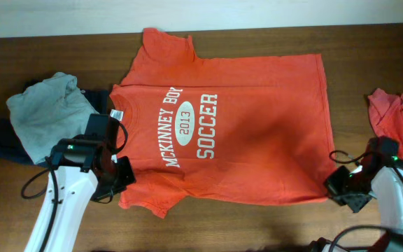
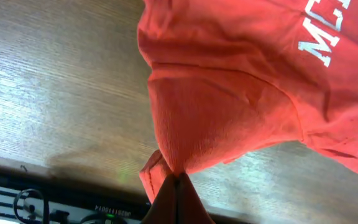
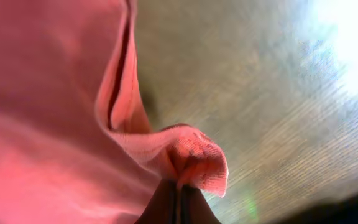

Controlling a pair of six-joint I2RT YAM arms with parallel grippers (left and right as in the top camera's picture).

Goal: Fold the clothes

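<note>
**Both my pincers clamped on the soccer shirt**

My left pincer [image 1: 122, 178] is pressed together on the edge of a sleeve [image 2: 229, 118] of the orange-red T-shirt [image 1: 257, 133]; in the left wrist view the cloth gathers to a point right at my closed tips and rises from the wooden table [image 1: 257, 224]. My right pincer [image 1: 334, 183] is likewise clamped, on the hem corner [image 3: 194, 158] of the same shirt; in the right wrist view that corner is folded over and nipped between my tips, the rest of the cloth falling away to one side. The T-shirt lies spread flat in the middle of the table, print up, white lettering reading "MCKINNEY BOYS 2013 SOCCER", collar towards my left arm and hem towards my right. Beside the collar end sits a crumpled pale grey garment [image 1: 47, 112], lying on top of a dark navy garment [image 1: 5, 148]; at the far right edge of the table, apart from the spread shirt, lies a second orange-red garment [image 1: 397, 115], bunched up.
</note>
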